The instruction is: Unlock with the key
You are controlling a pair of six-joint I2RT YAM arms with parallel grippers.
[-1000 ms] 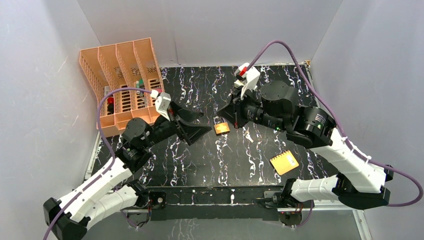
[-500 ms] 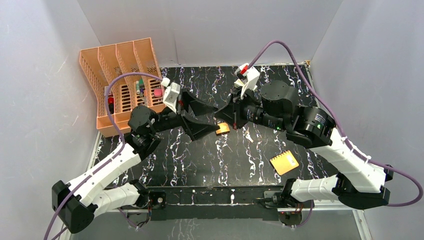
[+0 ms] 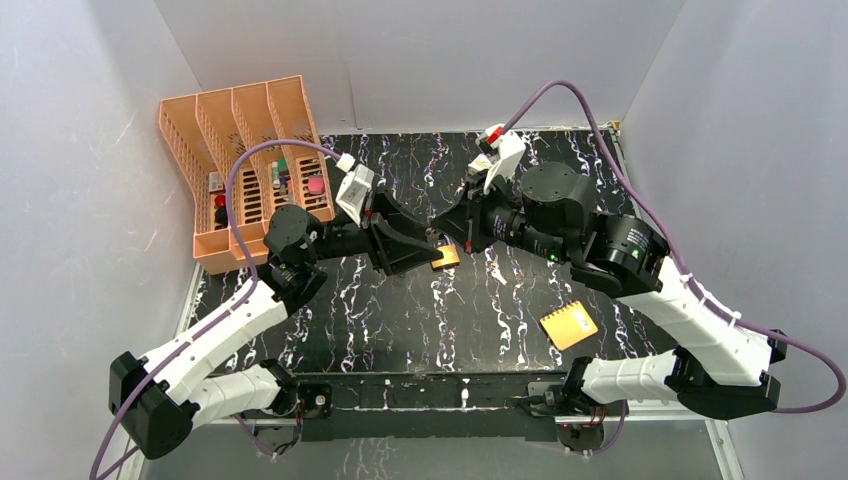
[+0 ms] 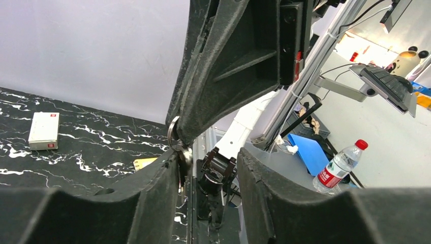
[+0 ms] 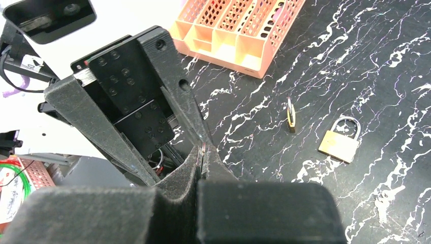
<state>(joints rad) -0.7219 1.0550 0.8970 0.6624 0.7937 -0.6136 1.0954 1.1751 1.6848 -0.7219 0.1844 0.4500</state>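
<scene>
My right gripper is shut on the small silver key, above the middle of the table. The key's ring sticks out of the right fingertips, and in the right wrist view only a thin sliver shows between my shut tips. My left gripper is open, and its fingers stand on either side of the right gripper's tip; the key hangs against the left one of them. A brass padlock lies on the table just below both grippers. It also shows in the right wrist view, with a second padlock seen edge-on.
An orange slotted organizer with small items stands at the back left. A yellow notepad lies front right. A small white box lies on the black marble table. Grey walls close in three sides.
My left arm has swung right and forward, bringing its open fingers around the right gripper's tip. The right gripper has stayed almost still, shut on the key.
</scene>
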